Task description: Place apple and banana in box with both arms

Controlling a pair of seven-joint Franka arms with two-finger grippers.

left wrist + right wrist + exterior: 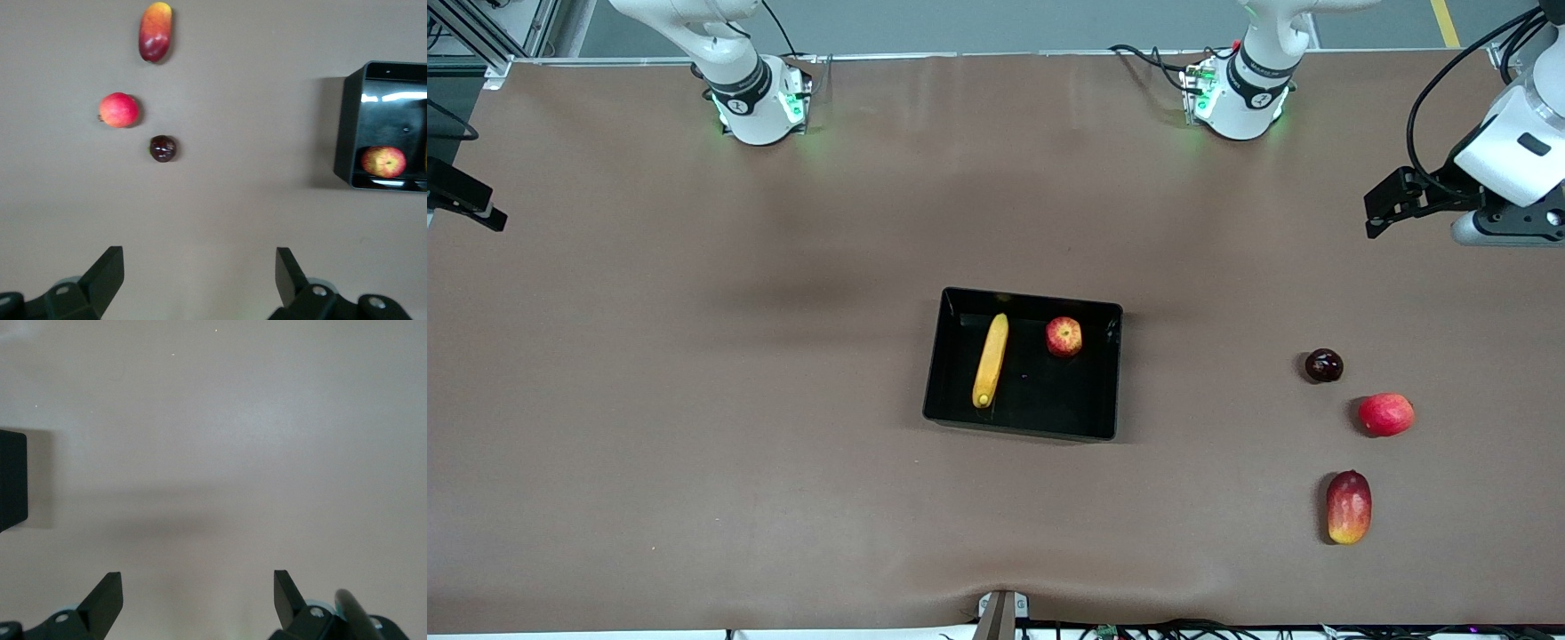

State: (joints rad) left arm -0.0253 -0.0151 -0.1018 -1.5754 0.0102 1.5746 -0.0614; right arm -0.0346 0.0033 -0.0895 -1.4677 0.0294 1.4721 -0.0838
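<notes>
From here I judge the job done: the banana (991, 360) and the apple (1064, 337) both lie in the box (1021, 428) mid-frame, while my left hand (200, 280) and right hand (198, 600) hover spread and empty (nothing left to move).

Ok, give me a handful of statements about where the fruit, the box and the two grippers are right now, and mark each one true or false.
1. The banana lies inside the box. True.
2. The apple sits on the table outside the box. False: it is in the box, beside the banana and apart from it.
3. Three fruits lie on the table toward the left arm's end: a dark round fruit, a pinkish-red round fruit and a mango-like fruit. True.
4. The left gripper is shut on the apple. False: it is open and holds nothing.
5. The right gripper is open over bare table. True.
6. The mango-like fruit is the farthest of the three from the front camera. False: it is the nearest.
</notes>
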